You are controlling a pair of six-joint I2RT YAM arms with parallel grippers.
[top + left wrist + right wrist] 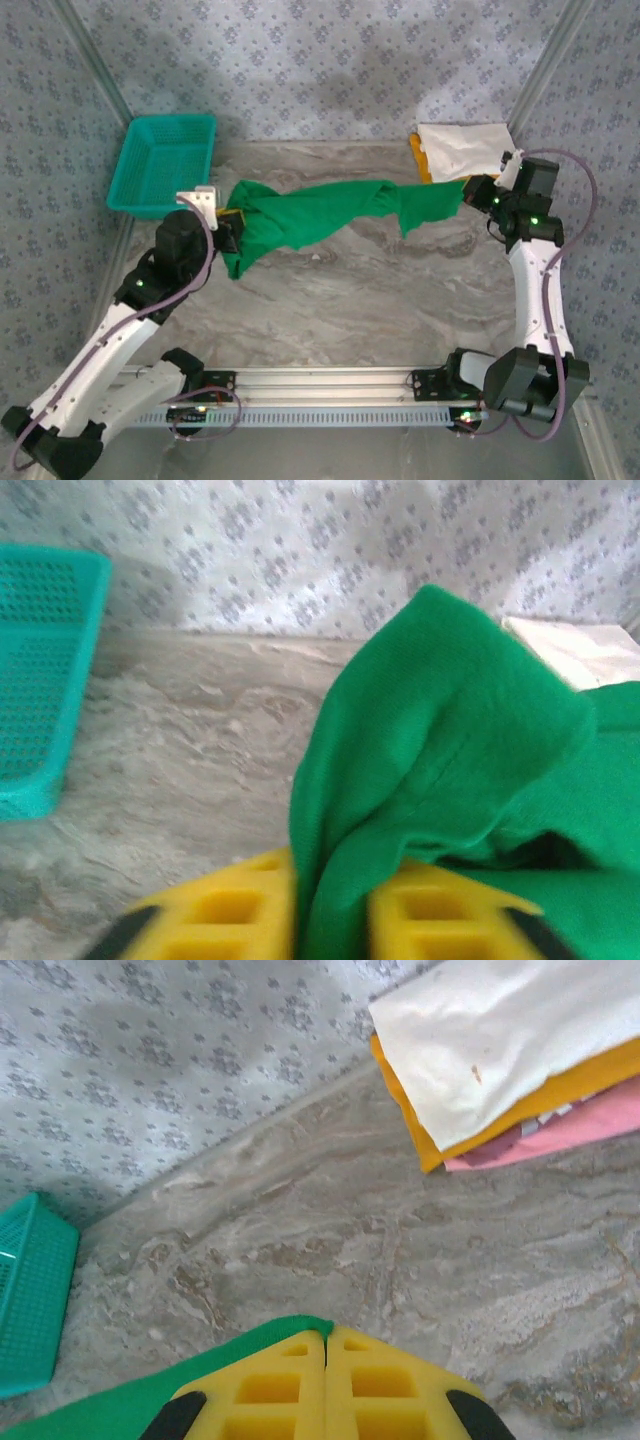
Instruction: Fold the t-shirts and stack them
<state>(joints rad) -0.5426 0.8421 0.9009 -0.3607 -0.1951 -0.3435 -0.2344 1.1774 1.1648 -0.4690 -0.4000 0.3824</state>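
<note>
We note L tool (pixel 330 885) part-open, green shirt (pixel 320 215) in its gap; R tool (pixel 327 1340) pinched shut on shirt edge.

I see a plain bright green cloth t-shirt (pixel 320 215). Teal plastic mesh basket (pixel 160 165). Folded white cloth t-shirt (pixel 500 1040), small brown specks. Folded orange-yellow t-shirt (pixel 570 1085), folded pink t-shirt (pixel 600 1115). Grey marbled tabletop (pixel 380 300). Pale blue-grey floral-print walls (pixel 330 60). Right gripper (pixel 327 1338) yellow, black edges.

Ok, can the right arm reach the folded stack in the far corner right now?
Probably yes: the stack sits close beyond it over bare table, but its fingers pinch the green t-shirt.
</note>
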